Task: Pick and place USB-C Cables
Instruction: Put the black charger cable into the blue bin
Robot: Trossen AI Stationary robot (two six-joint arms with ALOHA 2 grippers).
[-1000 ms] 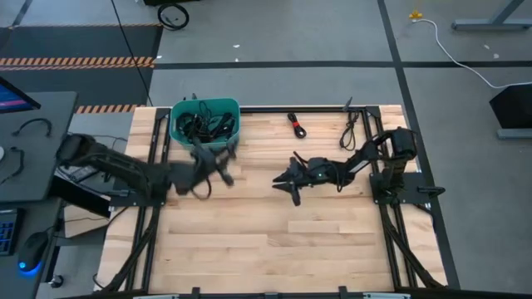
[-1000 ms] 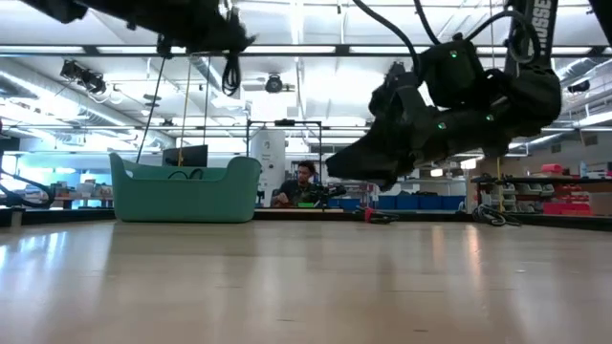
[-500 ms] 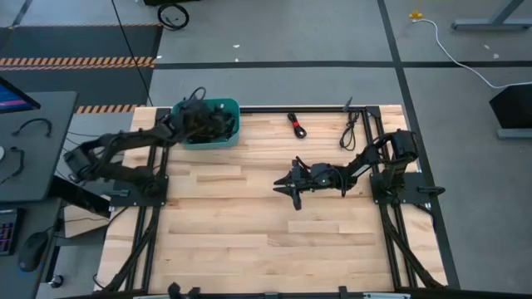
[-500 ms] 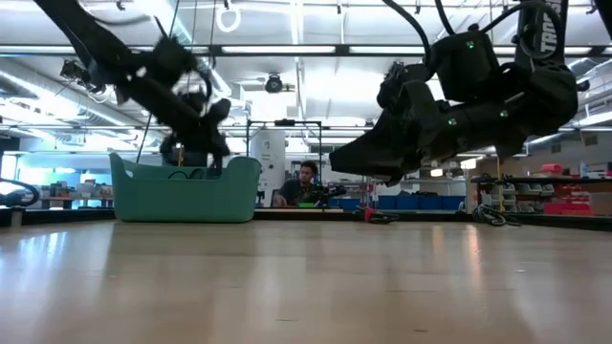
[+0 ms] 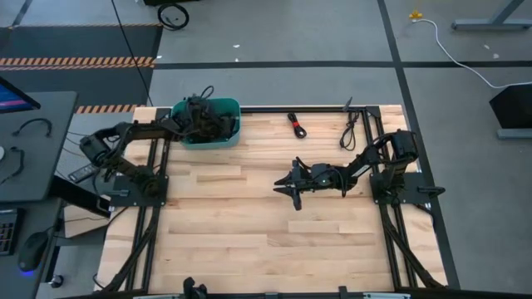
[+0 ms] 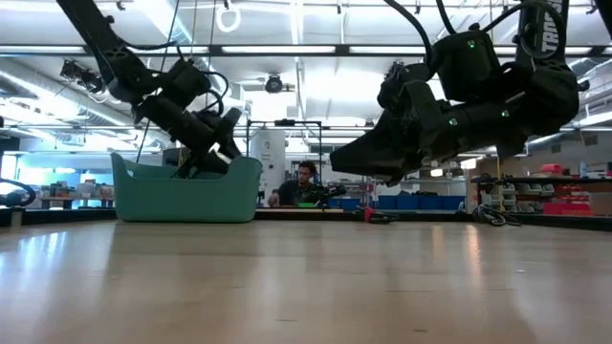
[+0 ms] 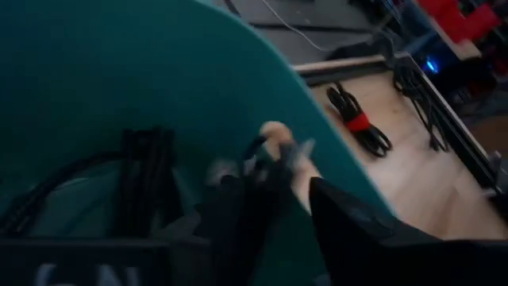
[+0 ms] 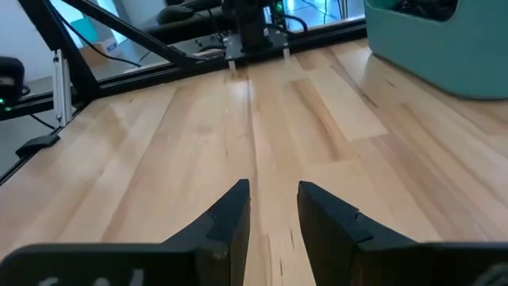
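The teal bin point(image 5: 233, 133) stands at the table's far left edge and holds several black USB-C cables point(image 5: 218, 121). My left gripper point(image 5: 202, 116) reaches into the bin from its left, pointing down into it, and is opening to let go of a dark cable point(image 7: 266, 163). A cable bound with a red tie point(image 5: 296, 124) and a loose black cable point(image 5: 349, 133) lie flat on the table near the far edge. My right gripper point(image 5: 290, 184) hovers open above the table's middle and touches nothing. My left gripper has a blurred dark cable bundle point(image 7: 262, 171) between its fingers point(image 7: 238, 214), inside the bin's right wall. The fingers slant down into the bin from its left side. The blur hides which part of the cable it is letting go of.
Bare wooden table point(image 5: 249, 241) spreads on the near side. Black frame rails point(image 5: 154, 208) run along the left and right edges. A person point(image 6: 304, 182) sits in the room beyond the far edge. A desk with a monitor point(image 5: 17, 91) stands to the left.
My left gripper has carried a cable from above the table's left middle toward the far edge, then dipped into the teal bin. My right gripper has kept nearly still above the table's middle.
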